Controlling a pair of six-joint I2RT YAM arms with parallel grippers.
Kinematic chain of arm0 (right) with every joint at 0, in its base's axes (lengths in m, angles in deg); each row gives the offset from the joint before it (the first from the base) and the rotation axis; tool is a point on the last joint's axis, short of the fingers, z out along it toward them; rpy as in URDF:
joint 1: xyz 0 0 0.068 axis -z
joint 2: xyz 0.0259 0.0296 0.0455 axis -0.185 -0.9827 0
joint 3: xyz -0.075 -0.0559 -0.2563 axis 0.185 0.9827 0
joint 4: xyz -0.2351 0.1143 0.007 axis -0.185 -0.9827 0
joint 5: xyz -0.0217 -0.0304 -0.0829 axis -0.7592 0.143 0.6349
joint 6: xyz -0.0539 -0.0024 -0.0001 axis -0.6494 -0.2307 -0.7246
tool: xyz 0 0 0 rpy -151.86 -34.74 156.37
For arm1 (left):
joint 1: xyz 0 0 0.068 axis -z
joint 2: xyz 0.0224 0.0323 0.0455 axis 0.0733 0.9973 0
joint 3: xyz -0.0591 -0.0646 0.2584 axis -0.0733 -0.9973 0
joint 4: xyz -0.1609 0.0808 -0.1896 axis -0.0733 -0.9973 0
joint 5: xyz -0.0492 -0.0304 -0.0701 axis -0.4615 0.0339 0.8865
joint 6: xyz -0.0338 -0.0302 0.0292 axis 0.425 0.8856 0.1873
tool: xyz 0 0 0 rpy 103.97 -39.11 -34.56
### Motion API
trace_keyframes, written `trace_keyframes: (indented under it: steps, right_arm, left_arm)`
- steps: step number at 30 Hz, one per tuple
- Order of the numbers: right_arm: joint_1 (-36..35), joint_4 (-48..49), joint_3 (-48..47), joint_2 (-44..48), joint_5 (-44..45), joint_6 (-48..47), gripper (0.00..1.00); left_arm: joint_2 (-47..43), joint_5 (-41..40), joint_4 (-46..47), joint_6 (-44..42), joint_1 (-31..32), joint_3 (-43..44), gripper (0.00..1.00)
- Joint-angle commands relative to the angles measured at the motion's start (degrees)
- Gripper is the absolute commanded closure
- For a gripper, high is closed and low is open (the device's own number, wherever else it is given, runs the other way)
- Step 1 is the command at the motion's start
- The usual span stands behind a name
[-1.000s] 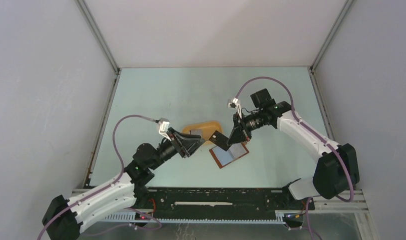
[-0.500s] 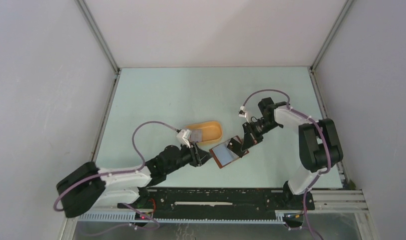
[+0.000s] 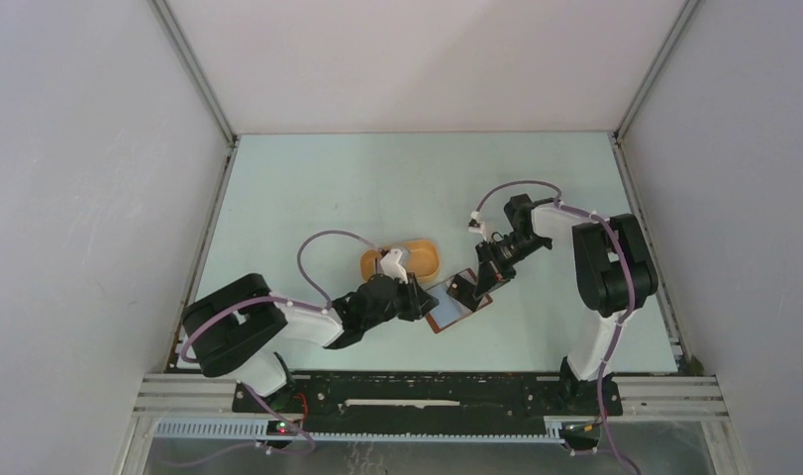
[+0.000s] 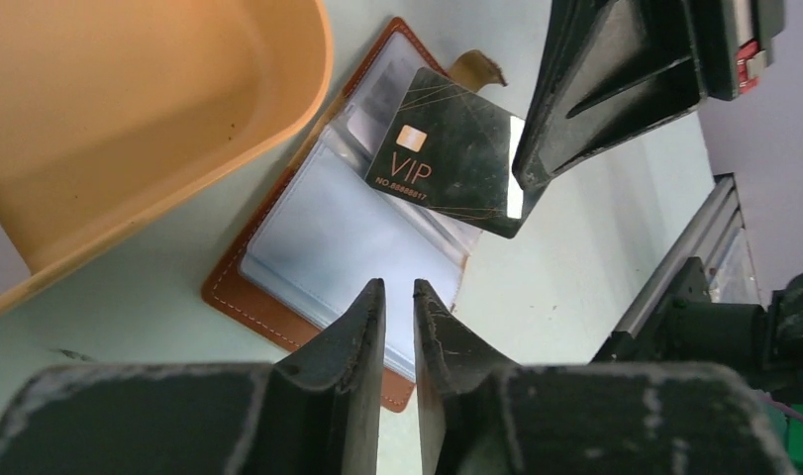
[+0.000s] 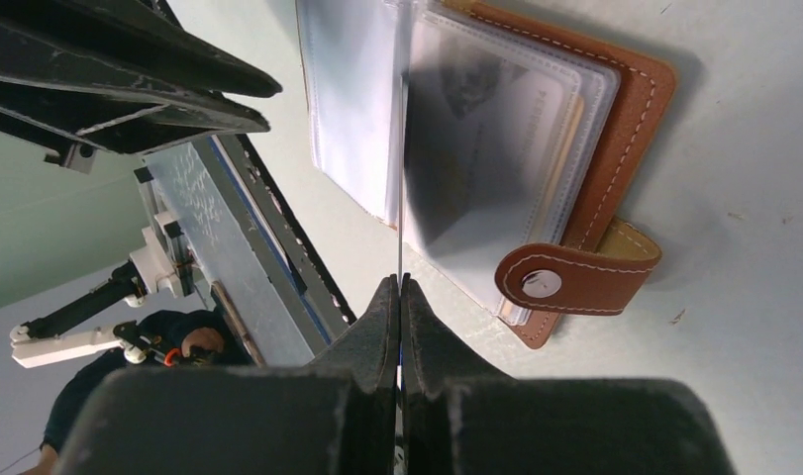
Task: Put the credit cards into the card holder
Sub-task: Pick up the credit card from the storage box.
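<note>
Gripping card (image 4: 447, 158), R claw (image 5: 398, 285) sits over card holder (image 4: 308, 247).

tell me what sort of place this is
Probably a lab robot cell: white walls on metal framing box in a green table, and a left arm and right arm are bolted to its near-edge rail.
</note>
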Motion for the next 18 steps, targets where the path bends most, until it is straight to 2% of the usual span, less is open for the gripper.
trace_keyframes:
  steps: [1,18]
  right_arm:
    - [0.22,-0.87,-2.07,-1.39,-1.52,0.26,1.0]
    - [0.62,-3.83,-3.62,-5.27,-6.64,-2.11,1.0]
  left_arm:
    - [3.3,-1.7,2.4,0.49,0.38,3.27,0.8]
    - [6.45,-3.33,-1.01,1.09,0.37,3.11,0.85]
